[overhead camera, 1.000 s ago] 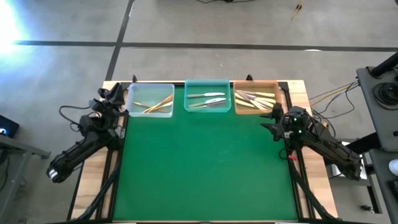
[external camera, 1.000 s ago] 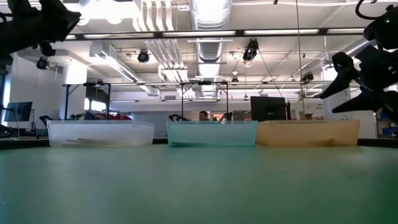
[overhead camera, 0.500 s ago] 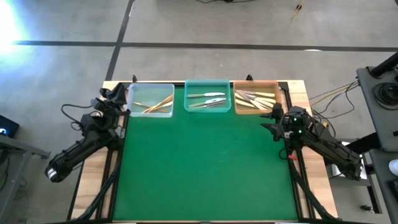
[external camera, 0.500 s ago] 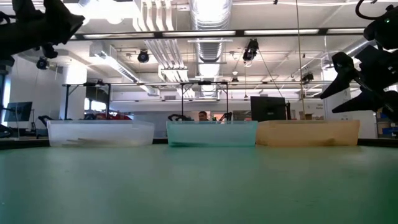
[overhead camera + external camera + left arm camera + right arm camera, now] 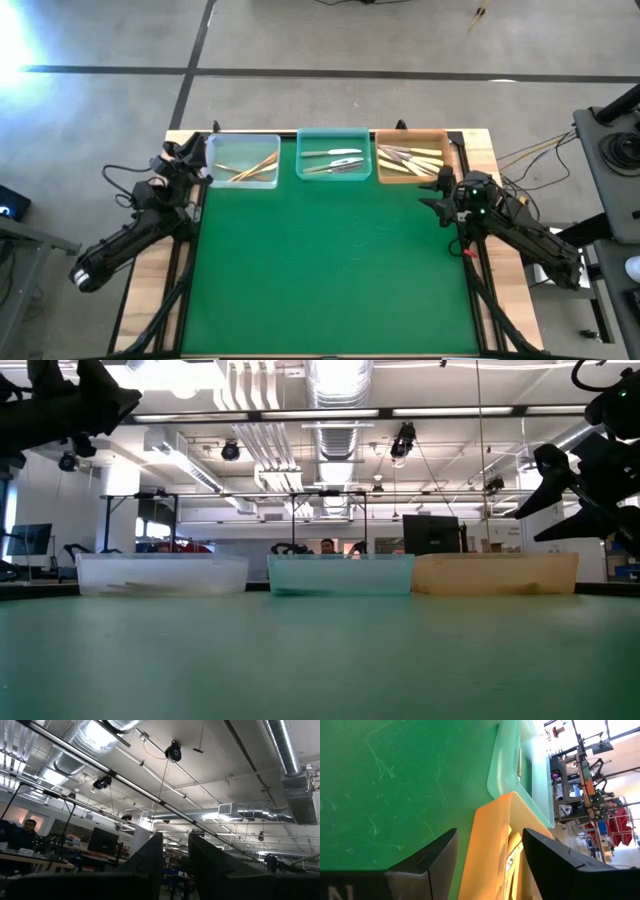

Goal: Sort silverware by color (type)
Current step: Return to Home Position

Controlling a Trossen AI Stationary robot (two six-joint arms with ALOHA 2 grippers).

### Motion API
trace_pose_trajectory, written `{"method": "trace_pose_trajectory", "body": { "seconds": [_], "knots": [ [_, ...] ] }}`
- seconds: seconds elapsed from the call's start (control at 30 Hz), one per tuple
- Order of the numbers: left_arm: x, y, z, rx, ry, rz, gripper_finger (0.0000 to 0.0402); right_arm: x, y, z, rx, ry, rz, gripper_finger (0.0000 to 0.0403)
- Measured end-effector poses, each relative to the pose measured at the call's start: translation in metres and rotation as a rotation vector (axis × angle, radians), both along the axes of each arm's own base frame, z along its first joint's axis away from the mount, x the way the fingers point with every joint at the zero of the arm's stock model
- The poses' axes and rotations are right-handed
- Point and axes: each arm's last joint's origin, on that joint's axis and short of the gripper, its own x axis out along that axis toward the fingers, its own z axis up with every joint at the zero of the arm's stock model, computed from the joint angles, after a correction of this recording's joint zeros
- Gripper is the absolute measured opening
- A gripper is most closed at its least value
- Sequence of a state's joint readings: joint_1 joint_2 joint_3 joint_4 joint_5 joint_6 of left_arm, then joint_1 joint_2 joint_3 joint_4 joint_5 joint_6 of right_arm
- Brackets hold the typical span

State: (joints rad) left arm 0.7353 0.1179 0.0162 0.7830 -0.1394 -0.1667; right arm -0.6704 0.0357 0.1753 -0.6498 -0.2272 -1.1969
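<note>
The dark six-joint left arm (image 5: pixel 125 245) stretches diagonally on the left, its 2-finger left claw (image 5: pixel 190 165) tilted upward with fingers (image 5: pixel 150 865) narrowly parted. The dark right arm (image 5: pixel 520 235) stretches along the right, its right claw (image 5: pixel 430 196) pointing inward, fingers (image 5: pixel 430 862) half open.
</note>
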Motion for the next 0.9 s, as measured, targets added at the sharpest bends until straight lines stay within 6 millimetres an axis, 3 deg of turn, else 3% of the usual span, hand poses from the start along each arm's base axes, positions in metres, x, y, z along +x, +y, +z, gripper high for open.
{"method": "trace_pose_trajectory", "body": {
  "seconds": [0.9],
  "knots": [
    [0.008, 0.0072, -0.0059, -0.059, 0.065, 0.0, 0.0075, 0.0, 0.0, 0.0, 0.0, 0.0, 0.0, 0.0215]
  ]
}}
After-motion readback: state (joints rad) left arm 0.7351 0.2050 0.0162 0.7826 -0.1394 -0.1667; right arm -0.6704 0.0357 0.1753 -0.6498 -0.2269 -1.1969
